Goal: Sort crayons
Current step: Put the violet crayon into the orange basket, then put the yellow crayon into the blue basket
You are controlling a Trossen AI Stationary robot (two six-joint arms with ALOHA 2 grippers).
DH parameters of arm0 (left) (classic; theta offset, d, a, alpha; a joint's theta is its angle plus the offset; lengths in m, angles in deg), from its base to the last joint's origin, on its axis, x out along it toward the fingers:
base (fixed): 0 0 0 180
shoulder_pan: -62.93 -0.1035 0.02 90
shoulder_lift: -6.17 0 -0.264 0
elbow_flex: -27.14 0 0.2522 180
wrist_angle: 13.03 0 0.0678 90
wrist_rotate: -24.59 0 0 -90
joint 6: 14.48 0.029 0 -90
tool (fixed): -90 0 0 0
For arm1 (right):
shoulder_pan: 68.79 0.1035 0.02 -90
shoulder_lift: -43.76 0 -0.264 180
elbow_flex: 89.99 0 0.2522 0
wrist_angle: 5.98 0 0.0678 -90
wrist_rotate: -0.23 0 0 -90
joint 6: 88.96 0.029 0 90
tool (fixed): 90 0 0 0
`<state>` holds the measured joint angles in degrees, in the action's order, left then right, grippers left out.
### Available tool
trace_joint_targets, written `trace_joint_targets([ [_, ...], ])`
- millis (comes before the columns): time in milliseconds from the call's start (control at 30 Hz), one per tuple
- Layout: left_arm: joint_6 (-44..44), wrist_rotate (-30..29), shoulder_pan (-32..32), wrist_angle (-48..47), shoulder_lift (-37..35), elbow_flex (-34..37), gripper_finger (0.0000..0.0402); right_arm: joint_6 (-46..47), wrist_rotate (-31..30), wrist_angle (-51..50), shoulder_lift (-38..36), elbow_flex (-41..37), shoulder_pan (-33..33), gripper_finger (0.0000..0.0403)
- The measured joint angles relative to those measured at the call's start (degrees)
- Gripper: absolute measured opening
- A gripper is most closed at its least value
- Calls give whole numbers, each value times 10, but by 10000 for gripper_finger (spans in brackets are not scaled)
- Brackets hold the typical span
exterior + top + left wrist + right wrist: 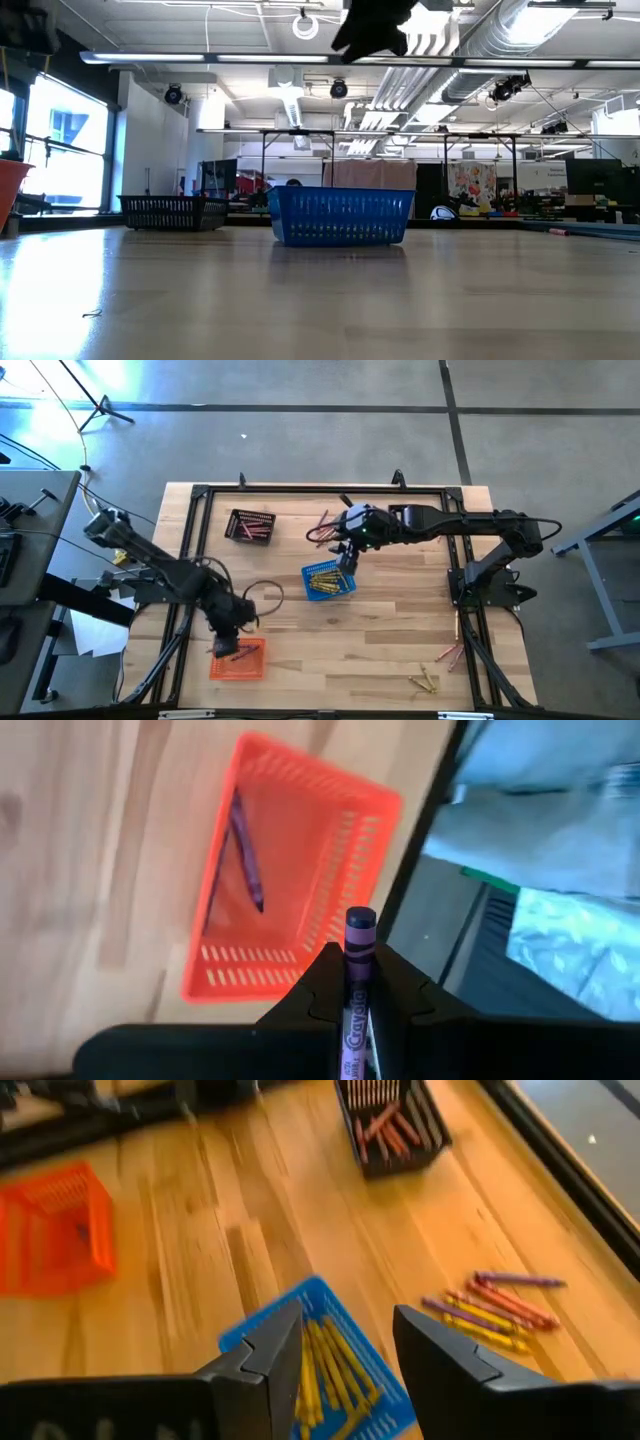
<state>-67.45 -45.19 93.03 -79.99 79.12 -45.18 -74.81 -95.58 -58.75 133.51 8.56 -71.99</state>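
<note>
Purple crayon (358, 982) sits right up close in my left wrist view, pinched tight in the left end effector (357, 982), its tip sticking up past the dark fingers. Under it is the orange basket (290, 890) with one more purple stick (245, 850) lying inside.

My table (390, 650) is light wood with a black frame around it. From the low view I see a big room behind it with pipes on the ceiling and bright windows.

From above I see all three baskets. Down low I see the blue basket (340, 215) in the middle, the black basket (172, 212) farther back and a bit of the orange basket at the far left.

My right end effector (335, 1348) hangs over the blue basket with its fingers partly open and nothing between them. Yellow crayons (325, 1370) lie in that basket just below it. Red crayons (385, 1125) fill the black basket. A loose bunch of crayons (490, 1305) lies on the wood near the blue basket. A few more loose ones (435, 670) lie by the table's right front corner.
</note>
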Motion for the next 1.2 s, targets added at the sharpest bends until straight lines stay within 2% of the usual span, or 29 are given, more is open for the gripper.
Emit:
trace_joint_targets([
  [300, -163, 1, 37, 6, 114, 0, 24, -62, -1, -54, 0, 0, 0, 144],
  [533, -216, 19, 37, 9, 156, 0, 55, -120, -1, -54, 0, 0, -2, 144],
  [767, -234, 19, 29, 49, 151, 0, 81, -146, -5, -63, 0, 0, -3, 144],
  [900, -225, 17, 13, 76, 139, 0, 85, -146, -30, -74, 0, 0, -18, 144],
  [1000, -194, 15, -7, 72, 128, 0, 85, -141, -63, -74, 0, 0, -46, 144],
  [1200, -113, -19, -75, 57, 94, 0, 85, -90, -70, 0, -1, -56, -125, 144],
])
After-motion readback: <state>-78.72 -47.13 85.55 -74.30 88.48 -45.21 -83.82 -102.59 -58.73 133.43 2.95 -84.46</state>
